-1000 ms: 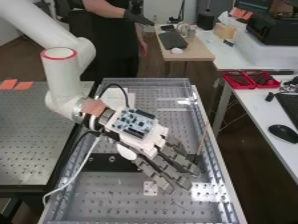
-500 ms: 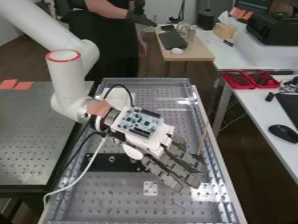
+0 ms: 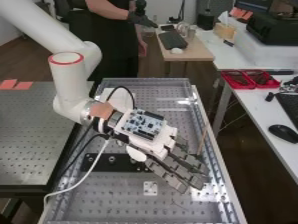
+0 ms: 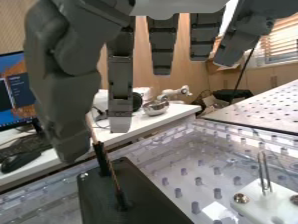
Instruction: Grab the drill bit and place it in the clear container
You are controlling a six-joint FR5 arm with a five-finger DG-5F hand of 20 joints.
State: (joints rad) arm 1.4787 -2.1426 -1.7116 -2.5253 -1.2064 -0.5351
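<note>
Hand [image 3: 154, 143] is empty, fingers near straight and pitched down over the worktop [image 3: 110, 195], probably so the tips reach in first. Thin brown rod [image 4: 113, 175], likely the drill bit, is propped at a slant by 2 small black posts on a black block [image 4: 149, 202]. Reads as a fixture keeping the shank up off the plate so it can be pinched. Upper end is hidden behind a digit; can't tell if it touches. Clear-walled tray [image 3: 145, 79] is probably the target. Next: close thumb and fingers on the rod; an off-centre pinch could tip it.
</note>
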